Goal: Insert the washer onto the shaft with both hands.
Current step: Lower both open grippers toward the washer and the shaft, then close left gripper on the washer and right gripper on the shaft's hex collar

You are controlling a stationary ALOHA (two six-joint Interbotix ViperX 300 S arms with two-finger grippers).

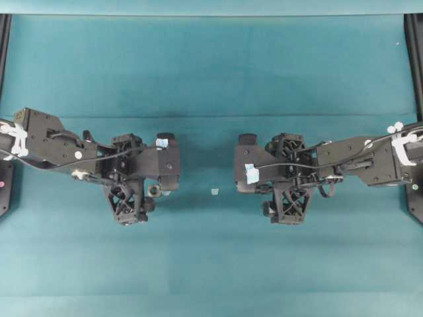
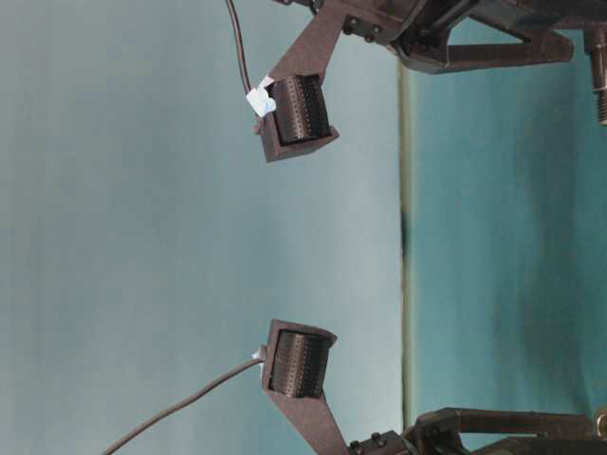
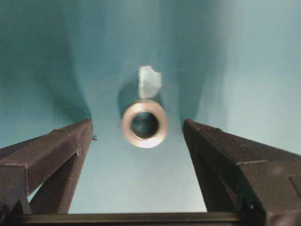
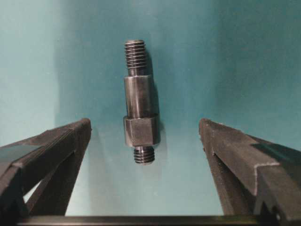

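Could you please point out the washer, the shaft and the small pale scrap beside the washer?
washer (image 3: 144,123): left wrist view, on the ring's metal wall, left of the hole.
shaft (image 4: 138,96): right wrist view, on the smooth middle section.
pale scrap (image 3: 149,81): left wrist view, on its middle.

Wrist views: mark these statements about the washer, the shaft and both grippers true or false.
1. The left gripper holds the washer. False: its jaws stand open on either side, apart from it.
2. The washer lies on the cloth with its hole facing up. True.
3. The shaft stands upright on one end. False: it lies flat on the cloth.
4. The right gripper is open, the shaft between its jaws. True.
5. A pale scrap lies just beyond the washer. True.
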